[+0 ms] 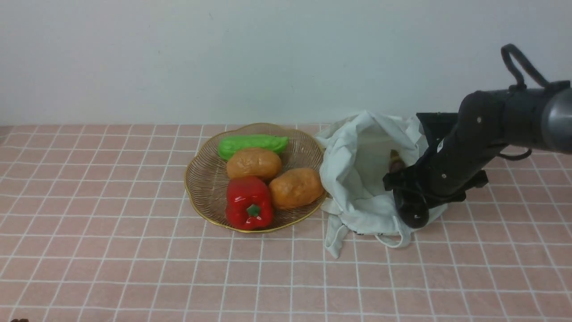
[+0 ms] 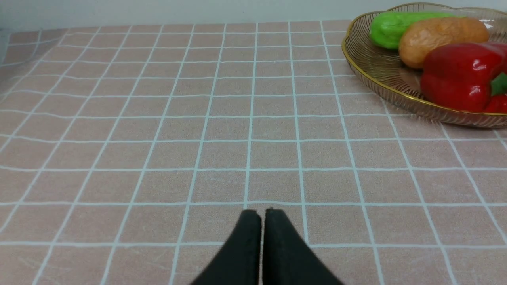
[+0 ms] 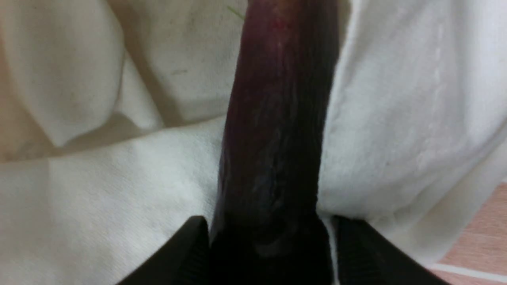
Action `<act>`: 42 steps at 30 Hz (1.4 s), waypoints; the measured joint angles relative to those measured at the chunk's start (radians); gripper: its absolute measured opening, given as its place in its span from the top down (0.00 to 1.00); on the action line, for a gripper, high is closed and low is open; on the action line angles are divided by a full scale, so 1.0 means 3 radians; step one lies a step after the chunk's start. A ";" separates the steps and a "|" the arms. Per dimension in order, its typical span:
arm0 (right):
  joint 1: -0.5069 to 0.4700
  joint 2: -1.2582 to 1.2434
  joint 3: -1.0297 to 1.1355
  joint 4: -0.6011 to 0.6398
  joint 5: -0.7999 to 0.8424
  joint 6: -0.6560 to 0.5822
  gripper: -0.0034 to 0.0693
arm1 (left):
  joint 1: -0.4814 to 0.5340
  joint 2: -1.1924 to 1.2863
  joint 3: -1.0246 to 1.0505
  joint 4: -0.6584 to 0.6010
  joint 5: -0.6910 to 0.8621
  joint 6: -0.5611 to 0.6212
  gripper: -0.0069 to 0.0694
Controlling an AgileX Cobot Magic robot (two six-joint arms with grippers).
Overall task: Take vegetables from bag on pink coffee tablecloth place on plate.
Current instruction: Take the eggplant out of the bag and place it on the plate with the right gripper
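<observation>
Right gripper (image 3: 266, 234): jaws part open around the eggplant (image 3: 277, 118), which sits in the open mouth of the bag (image 1: 357, 179). The bag lies just beside the plate (image 1: 199, 179) on the tablecloth (image 1: 111, 232). Left gripper (image 2: 261, 227): jaws pressed together, empty, over the counter.

Kind of place: a staged test bench in a robot lab is suggested, rather than a lived-in kitchen.
Backdrop: a plain white wall (image 1: 268, 53) is seen at 12 o'clock, across the whole width.
Surface: everything is set on a pink tablecloth (image 1: 111, 250) ruled in white squares.
Machinery: a black robot arm (image 1: 469, 147) is seen at 3 o'clock, over the cloth.
Props: a glossy, plastic-looking pepper (image 1: 249, 203) is laid in a gold wire plate (image 1: 201, 179) near the centre, with a cloth bag (image 1: 357, 179) at its 3 o'clock.
</observation>
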 joint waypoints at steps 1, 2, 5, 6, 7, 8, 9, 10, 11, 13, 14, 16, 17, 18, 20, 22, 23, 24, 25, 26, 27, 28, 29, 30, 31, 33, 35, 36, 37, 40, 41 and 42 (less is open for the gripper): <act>0.0000 0.0000 -0.0032 -0.0046 0.0059 0.0000 0.36 | 0.0000 0.0000 0.0000 0.0000 0.0000 0.0000 0.92; 0.0000 0.0000 -0.0076 -0.0080 0.0158 0.0000 0.33 | 0.0000 0.0000 0.0000 0.0000 0.0000 0.0000 0.92; 0.0000 -0.0021 -0.0216 -0.0141 0.0432 0.0000 0.27 | 0.0000 0.0000 0.0000 0.0000 0.0000 0.0000 0.92; 0.0000 -0.0059 -0.0344 -0.0152 0.0591 0.0000 0.25 | 0.0000 0.0000 0.0000 0.0000 0.0000 0.0000 0.92; 0.0000 -0.0067 -0.0378 -0.0152 0.0656 0.0000 0.25 | 0.0000 0.0000 0.0000 0.0000 0.0000 0.0000 0.92; 0.0011 -0.0097 -0.0492 -0.0145 0.0772 -0.0014 0.24 | 0.0000 0.0000 0.0000 0.0000 0.0000 0.0000 0.92; 0.0023 -0.0119 -0.0562 -0.0122 0.0812 -0.0037 0.24 | 0.0000 0.0000 0.0000 0.0000 0.0000 0.0000 0.92; 0.0045 -0.0132 -0.0592 -0.0081 0.0813 -0.0071 0.24 | 0.0000 0.0000 0.0000 0.0000 0.0000 0.0000 0.92; 0.0072 -0.0132 -0.0604 -0.0037 0.0800 -0.0107 0.24 | 0.0000 0.0000 0.0000 0.0000 0.0000 0.0000 0.92; 0.0137 -0.0109 -0.0607 0.0078 0.0761 -0.0217 0.24 | 0.0000 0.0000 0.0000 0.0000 0.0000 0.0000 0.92; 0.0164 -0.0091 -0.0607 0.0112 0.0744 -0.0248 0.24 | 0.0000 0.0000 0.0000 0.0000 0.0000 0.0000 0.92; 0.0210 -0.0022 -0.0607 0.0142 0.0675 -0.0353 0.24 | 0.0000 0.0000 0.0000 0.0000 0.0000 0.0000 0.92; 0.0225 0.0048 -0.0607 0.0138 0.0611 -0.0404 0.24 | 0.0000 0.0000 0.0000 0.0000 0.0000 0.0000 0.92; 0.0230 0.0081 -0.0607 0.0120 0.0564 -0.0437 0.24 | 0.0000 0.0000 0.0000 0.0000 0.0000 0.0000 0.92; 0.0230 0.0159 -0.0607 0.0041 0.0487 -0.0463 0.24 | 0.0000 0.0000 0.0000 0.0000 0.0000 0.0000 0.92; 0.0222 0.0275 -0.0611 -0.0276 0.0399 -0.0419 0.24 | 0.0000 0.0000 0.0000 0.0000 0.0000 0.0000 0.92; 0.0220 0.0291 -0.0619 -0.0365 0.0379 -0.0371 0.24 | 0.0000 0.0000 0.0000 0.0000 0.0000 0.0000 0.92; 0.0215 0.0314 -0.0624 -0.0445 0.0356 -0.0327 0.24 | 0.0000 0.0000 0.0000 0.0000 0.0000 0.0000 0.92; 0.0216 0.0320 -0.0624 -0.0464 0.0356 -0.0316 0.24 | 0.0000 0.0000 0.0000 0.0000 0.0000 0.0000 0.92; 0.0213 0.0376 -0.0627 -0.0584 0.0339 -0.0225 0.24 | 0.0000 0.0000 0.0000 0.0000 0.0000 0.0000 0.92; 0.0209 0.0394 -0.0627 -0.0611 0.0339 -0.0200 0.24 | 0.0000 0.0000 0.0000 0.0000 0.0000 0.0000 0.92; 0.0205 0.0466 -0.0627 -0.0675 0.0335 -0.0131 0.24 | 0.0000 0.0000 0.0000 0.0000 0.0000 0.0000 0.92; 0.0205 0.0504 -0.0627 -0.0685 0.0332 -0.0100 0.25 | 0.0000 0.0000 0.0000 0.0000 0.0000 0.0000 0.92; 0.0205 0.0509 -0.0627 -0.0685 0.0326 -0.0096 0.25 | 0.0000 0.0000 0.0000 0.0000 0.0000 0.0000 0.92; 0.0205 0.0533 -0.0631 -0.0692 0.0326 -0.0085 0.29 | 0.0000 0.0000 0.0000 0.0000 0.0000 0.0000 0.92; 0.0205 0.0537 -0.0635 -0.0692 0.0331 -0.0085 0.33 | 0.0000 0.0000 0.0000 0.0000 0.0000 0.0000 0.92; 0.0205 0.0537 -0.0656 -0.0692 0.0406 -0.0085 0.43 | 0.0000 0.0000 0.0000 0.0000 0.0000 0.0000 0.92; 0.0205 0.0537 -0.0680 -0.0692 0.0453 -0.0085 0.47 | 0.0000 0.0000 0.0000 0.0000 0.0000 0.0000 0.92; 0.0205 0.0528 -0.0743 -0.0692 0.0603 -0.0088 0.49 | 0.0000 0.0000 0.0000 0.0000 0.0000 0.0000 0.92; 0.0205 0.0463 -0.0825 -0.0672 0.0884 -0.0092 0.49 | 0.0000 0.0000 0.0000 0.0000 0.0000 0.0000 0.92; 0.0205 0.0381 -0.0869 -0.0622 0.1089 -0.0091 0.49 | 0.0000 0.0000 0.0000 0.0000 0.0000 0.0000 0.92; 0.0205 0.0292 -0.0877 -0.0562 0.1256 -0.0091 0.49 | 0.0000 0.0000 0.0000 0.0000 0.0000 0.0000 0.92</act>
